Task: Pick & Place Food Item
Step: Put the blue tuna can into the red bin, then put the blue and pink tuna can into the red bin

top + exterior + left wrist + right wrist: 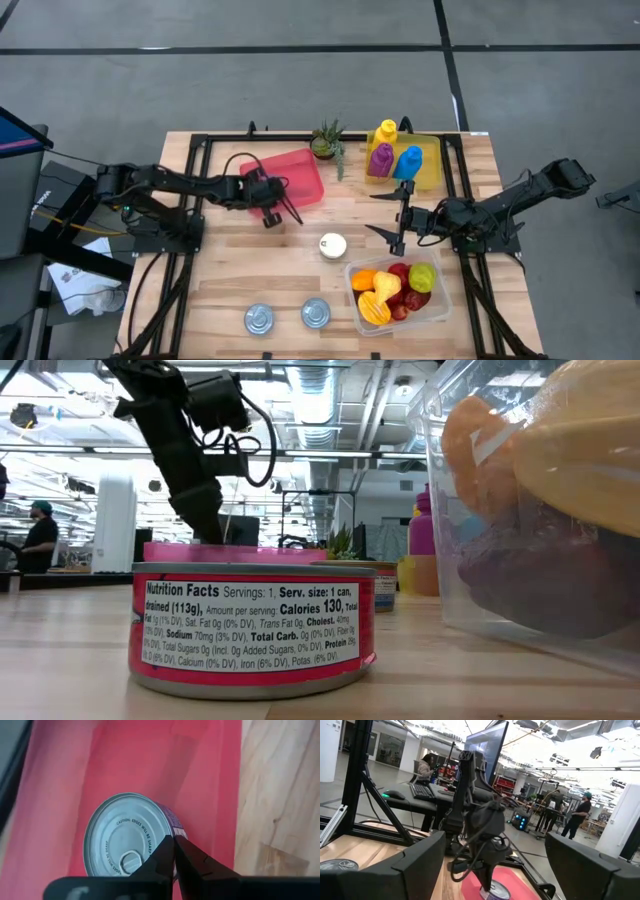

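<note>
Left hand point(174, 851) pinched shut on rim of tin can point(127, 836), holding it over red tray point(200, 780) | right hand point(398, 213) wide, idle mid-worktop point(300, 290) | judged: no can placed yet; two cans point(288, 317) left at worktop's near edge.
</note>
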Controlling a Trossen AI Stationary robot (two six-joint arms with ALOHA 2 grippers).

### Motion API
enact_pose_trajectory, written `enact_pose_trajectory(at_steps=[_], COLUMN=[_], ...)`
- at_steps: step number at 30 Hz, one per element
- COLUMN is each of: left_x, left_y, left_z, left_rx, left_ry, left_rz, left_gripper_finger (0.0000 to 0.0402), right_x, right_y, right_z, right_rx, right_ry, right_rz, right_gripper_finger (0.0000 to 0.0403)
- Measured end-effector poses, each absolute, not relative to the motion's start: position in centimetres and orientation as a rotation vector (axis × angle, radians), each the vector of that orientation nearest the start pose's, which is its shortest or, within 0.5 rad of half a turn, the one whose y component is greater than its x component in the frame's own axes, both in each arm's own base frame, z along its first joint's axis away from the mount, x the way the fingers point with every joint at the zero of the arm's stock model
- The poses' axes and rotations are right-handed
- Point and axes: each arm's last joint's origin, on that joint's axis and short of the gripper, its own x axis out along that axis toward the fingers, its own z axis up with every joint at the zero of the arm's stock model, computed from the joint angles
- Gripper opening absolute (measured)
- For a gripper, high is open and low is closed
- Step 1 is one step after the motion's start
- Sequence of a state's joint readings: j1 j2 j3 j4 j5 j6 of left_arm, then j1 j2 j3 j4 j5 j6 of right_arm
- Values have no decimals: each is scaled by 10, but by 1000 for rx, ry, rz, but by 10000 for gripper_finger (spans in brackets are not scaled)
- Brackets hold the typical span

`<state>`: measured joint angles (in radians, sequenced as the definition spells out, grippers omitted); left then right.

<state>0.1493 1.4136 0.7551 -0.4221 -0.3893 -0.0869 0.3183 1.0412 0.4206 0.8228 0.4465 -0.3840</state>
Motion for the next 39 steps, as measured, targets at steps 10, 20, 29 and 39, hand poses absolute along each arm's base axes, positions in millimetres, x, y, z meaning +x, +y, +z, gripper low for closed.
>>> enact_pose_trajectory(at_steps=[10, 20, 29, 39], left_x=[250, 251, 261, 275], left_y=[53, 52, 10, -71], left_z=[179, 180, 222, 193], left_rx=[25, 57, 198, 569], left_ry=[1047, 1043, 716, 703], left_rz=[523, 502, 262, -150], left_gripper_finger=[47, 186, 224, 201], right_x=[206, 206, 206, 207], right_y=[55, 55, 54, 52], right_z=[256, 256, 257, 257], right_rx=[-304, -304, -304, -305], right_ry=[-161, -161, -161, -159], right_rz=[-162, -162, -164, -177], right_gripper_finger=[328, 328, 328, 328])
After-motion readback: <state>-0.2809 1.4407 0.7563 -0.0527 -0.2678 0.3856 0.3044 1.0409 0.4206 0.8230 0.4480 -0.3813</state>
